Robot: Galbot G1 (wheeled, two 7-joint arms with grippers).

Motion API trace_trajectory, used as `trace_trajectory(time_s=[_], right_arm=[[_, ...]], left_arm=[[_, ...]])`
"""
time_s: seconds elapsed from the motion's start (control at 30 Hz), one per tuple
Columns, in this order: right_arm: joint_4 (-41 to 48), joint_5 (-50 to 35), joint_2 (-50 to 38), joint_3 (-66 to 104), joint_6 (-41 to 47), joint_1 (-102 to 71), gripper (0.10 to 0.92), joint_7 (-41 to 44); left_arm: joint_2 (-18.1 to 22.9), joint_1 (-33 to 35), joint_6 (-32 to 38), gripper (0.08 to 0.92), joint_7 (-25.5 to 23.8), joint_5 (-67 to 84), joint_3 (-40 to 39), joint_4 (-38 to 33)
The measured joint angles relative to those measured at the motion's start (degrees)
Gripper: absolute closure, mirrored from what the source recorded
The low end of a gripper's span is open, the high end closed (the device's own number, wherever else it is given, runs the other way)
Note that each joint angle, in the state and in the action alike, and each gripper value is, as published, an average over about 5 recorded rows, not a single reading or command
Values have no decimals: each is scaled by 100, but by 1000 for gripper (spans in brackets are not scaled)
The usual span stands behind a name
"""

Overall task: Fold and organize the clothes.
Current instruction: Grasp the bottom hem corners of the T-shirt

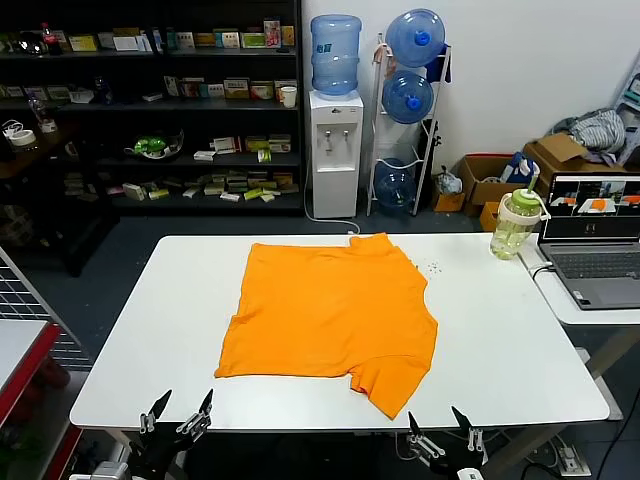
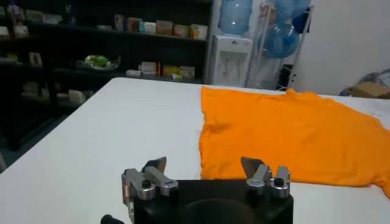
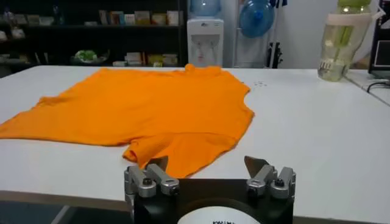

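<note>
The orange T-shirt [image 1: 330, 312] lies spread on the white table [image 1: 520, 340], plain side up, with no lettering showing; one sleeve points toward the table's front edge. It also shows in the left wrist view [image 2: 286, 134] and the right wrist view [image 3: 140, 109]. My left gripper [image 1: 178, 408] is open and empty at the table's front edge, left of the shirt; in its own view [image 2: 206, 165] it is short of the shirt's hem. My right gripper [image 1: 440, 422] is open and empty at the front edge, near the sleeve, as its own view [image 3: 207, 165] shows.
A green-lidded water bottle [image 1: 515, 222] stands at the table's far right corner. A laptop [image 1: 595, 238] sits on a side table to the right. Dark shelves [image 1: 150, 100] and a water dispenser [image 1: 334, 150] stand behind. A wire rack [image 1: 30, 300] is at the left.
</note>
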State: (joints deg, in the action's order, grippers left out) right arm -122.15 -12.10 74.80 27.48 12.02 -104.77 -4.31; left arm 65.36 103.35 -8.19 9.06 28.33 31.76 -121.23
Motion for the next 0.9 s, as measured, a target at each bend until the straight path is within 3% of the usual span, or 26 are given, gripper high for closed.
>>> trace_trajectory(time_s=[0.3, 0.9], right_arm=[[295, -160, 52, -112, 123, 480, 203, -281], [1177, -163, 326, -628, 623, 1532, 203, -704]], left_arm=[[-111, -270, -116, 177, -58, 50, -130, 199], [-173, -1636, -327, 177, -50, 181, -715, 1338]])
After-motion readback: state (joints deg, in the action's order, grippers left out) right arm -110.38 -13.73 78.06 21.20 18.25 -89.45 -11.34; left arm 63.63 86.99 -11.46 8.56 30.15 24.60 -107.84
